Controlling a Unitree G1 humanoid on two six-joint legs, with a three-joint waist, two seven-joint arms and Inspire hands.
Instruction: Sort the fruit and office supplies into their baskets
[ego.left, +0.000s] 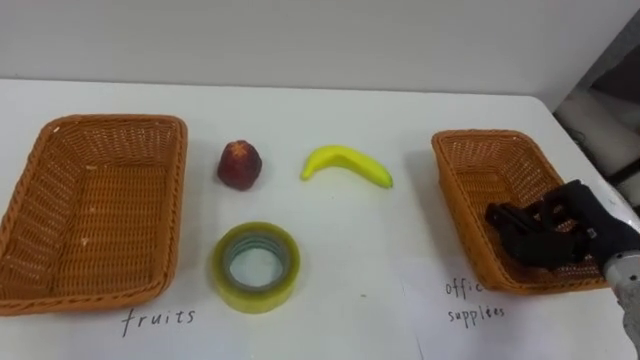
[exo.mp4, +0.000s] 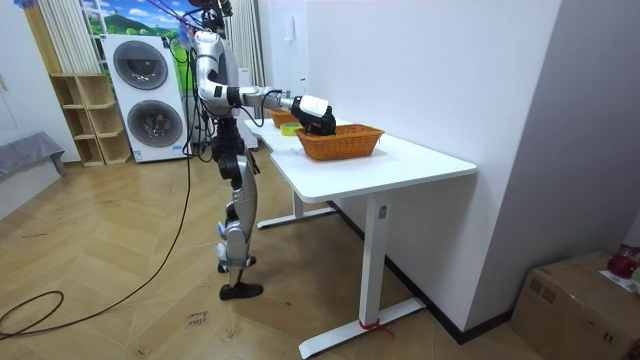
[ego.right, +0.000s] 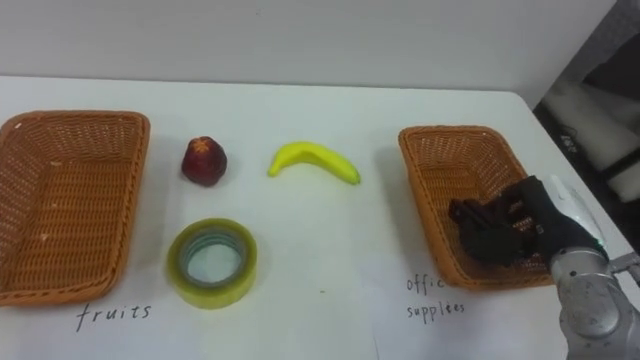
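On parquet floor (exo.mp4: 120, 250), white table (ego.left: 350, 250), banana (ego.left: 347, 165), tape (ego.left: 256, 298)

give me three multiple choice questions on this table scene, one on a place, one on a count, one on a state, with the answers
1. The robot's right hand is: A above the right brown wicker basket; B down at its side; C raised overhead.
2. Items to sort lying on the white table: A one; B three; C five.
3. The yellowish tape roll: A stands on edge; B lies flat, hole up; C is crushed.
Answers: A, the hand hangs over that basket; B, dark red fruit, yellow banana and the tape roll; B, its round opening faces up.
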